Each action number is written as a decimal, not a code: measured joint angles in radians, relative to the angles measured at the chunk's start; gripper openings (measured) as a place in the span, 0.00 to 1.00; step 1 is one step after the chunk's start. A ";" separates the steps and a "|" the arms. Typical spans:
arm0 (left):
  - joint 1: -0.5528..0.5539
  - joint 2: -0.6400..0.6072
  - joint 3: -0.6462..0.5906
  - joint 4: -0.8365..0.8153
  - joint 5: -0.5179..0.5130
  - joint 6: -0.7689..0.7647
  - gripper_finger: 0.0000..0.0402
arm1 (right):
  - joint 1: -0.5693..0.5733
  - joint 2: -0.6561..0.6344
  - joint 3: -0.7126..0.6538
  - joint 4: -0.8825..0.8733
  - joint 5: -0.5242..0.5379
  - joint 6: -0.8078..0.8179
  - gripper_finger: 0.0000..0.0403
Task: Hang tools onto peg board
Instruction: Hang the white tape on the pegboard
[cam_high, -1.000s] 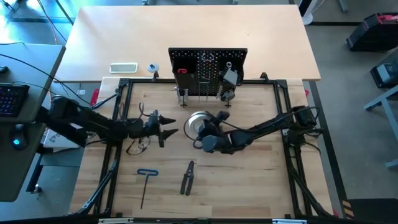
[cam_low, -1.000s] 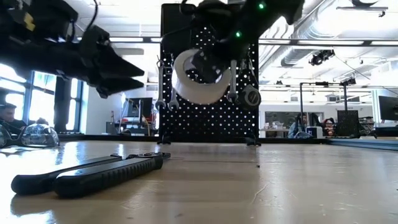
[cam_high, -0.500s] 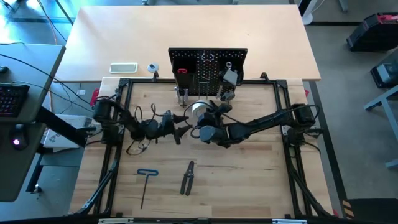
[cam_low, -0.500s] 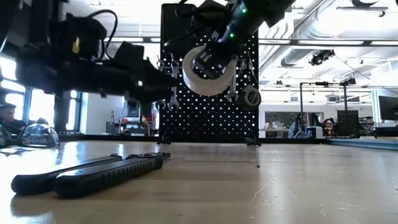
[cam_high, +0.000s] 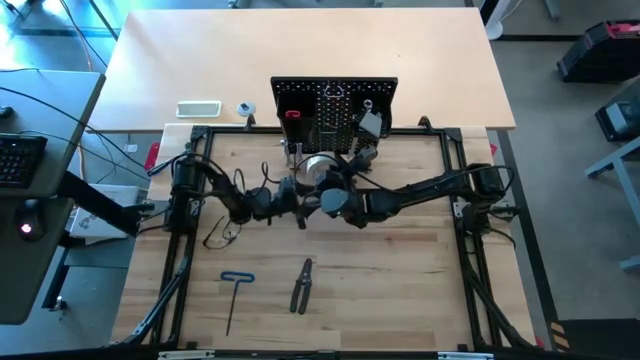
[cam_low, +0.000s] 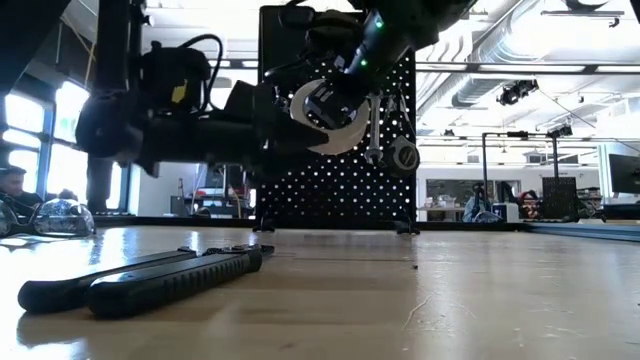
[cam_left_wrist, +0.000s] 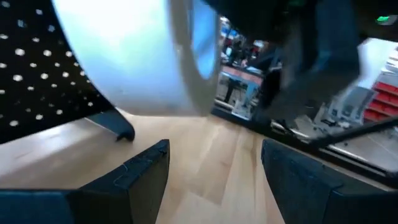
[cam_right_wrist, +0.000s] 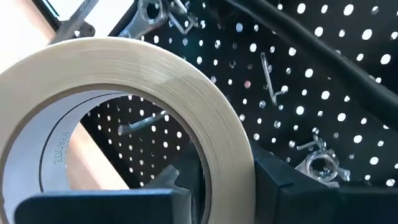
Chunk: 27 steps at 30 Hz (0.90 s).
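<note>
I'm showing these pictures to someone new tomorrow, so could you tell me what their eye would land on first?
Most likely the tape roll, held up off the table by the right gripper just in front of the peg board. Next, the left gripper, open, right beside the roll. Then the tools lying on the table nearer the camera: pliers, a blue T-handle hex key and safety glasses.

Wooden table (cam_high: 400, 260): pliers (cam_high: 301, 286), blue T-handle hex key (cam_high: 234, 296), safety glasses (cam_high: 222, 236), peg board (cam_high: 333, 100) upright.
</note>
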 joint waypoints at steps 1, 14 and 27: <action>0.003 0.001 0.006 -0.001 -0.007 0.000 0.61 | -0.002 0.000 0.000 0.014 -0.002 -0.014 0.18; 0.084 0.001 0.030 -0.001 -0.030 -0.127 0.61 | -0.045 0.000 0.000 0.031 -0.015 -0.027 0.18; 0.129 0.001 0.067 -0.008 -0.015 -0.156 0.61 | -0.059 0.000 0.000 0.027 -0.048 -0.016 0.18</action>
